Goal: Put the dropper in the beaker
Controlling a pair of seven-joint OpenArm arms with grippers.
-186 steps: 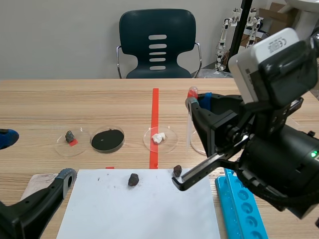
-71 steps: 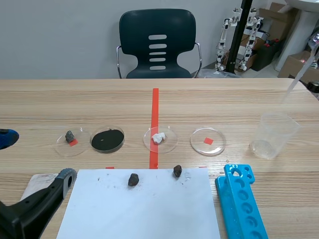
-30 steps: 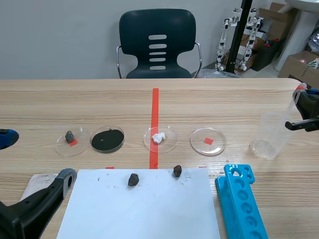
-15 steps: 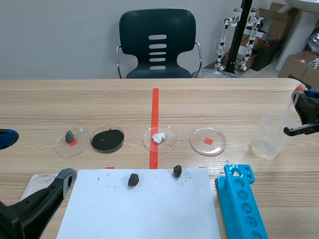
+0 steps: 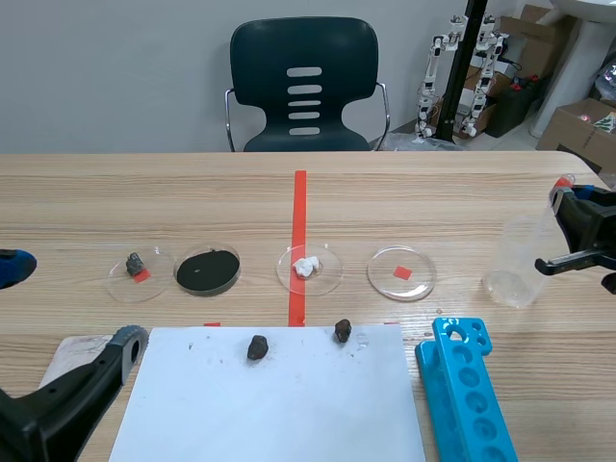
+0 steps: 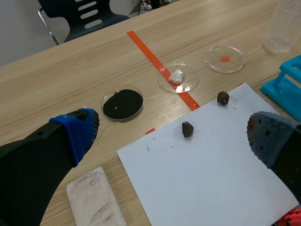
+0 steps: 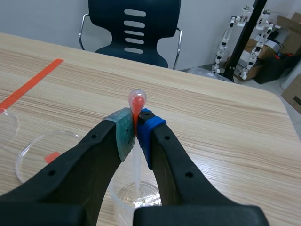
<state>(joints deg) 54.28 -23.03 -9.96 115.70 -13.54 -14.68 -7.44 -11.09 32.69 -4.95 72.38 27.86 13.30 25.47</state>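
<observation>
Right claw point(image 7: 137, 134) clamped on the dropper point(image 7: 137, 100), whose tip hangs inside the clear beaker point(image 5: 518, 262); only letting go appears left.

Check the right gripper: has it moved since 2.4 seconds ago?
Yes. The right gripper, shut on the dropper, has moved from the middle of the view to the right edge and now sits beside the rim of the beaker, which has stayed put.
</observation>
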